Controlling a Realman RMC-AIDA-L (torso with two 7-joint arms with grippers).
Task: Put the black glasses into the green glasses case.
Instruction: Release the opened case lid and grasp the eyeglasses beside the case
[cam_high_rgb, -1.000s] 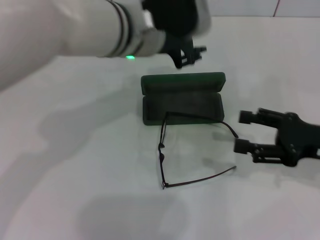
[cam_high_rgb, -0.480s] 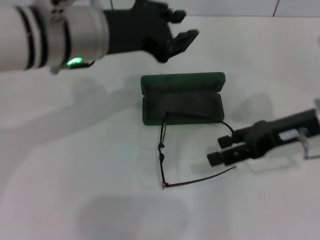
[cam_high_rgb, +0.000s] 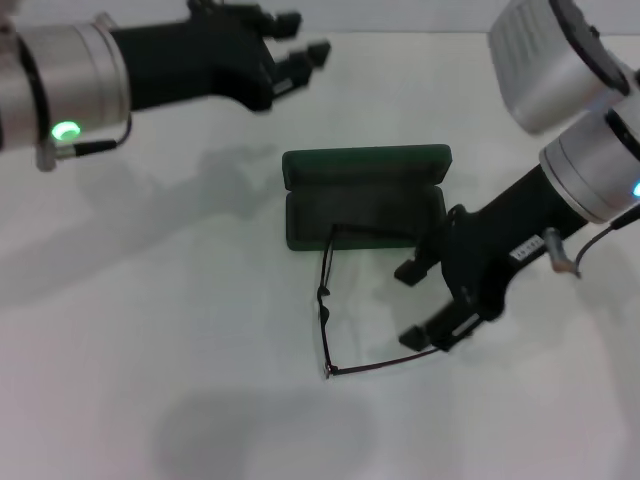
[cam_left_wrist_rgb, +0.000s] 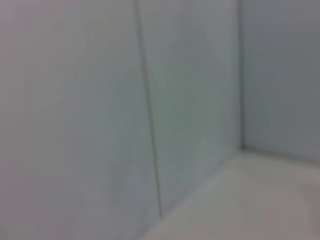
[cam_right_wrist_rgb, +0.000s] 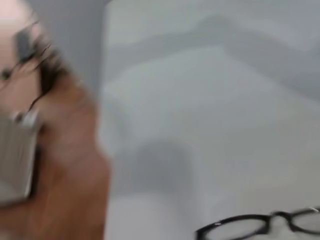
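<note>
- Right pincer (cam_high_rgb: 418, 305), fingers spread, hovers above the black glasses; they lie unfolded on the desk (cam_high_rgb: 150, 350), one temple's hinge end over the open green glasses case (cam_high_rgb: 365, 200).
- Pinch the near temple squarely, lift gently.
- Left pincer (cam_high_rgb: 300, 50), spread, hovers beyond.

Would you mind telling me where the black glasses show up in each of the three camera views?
Head view: the black glasses lie unfolded on the white table, in front of the open green glasses case, one temple's hinge end over its tray.
Left wrist view: not in it.
Right wrist view: black glasses at the picture's lower edge.
Shared landmark: the white table.
</note>
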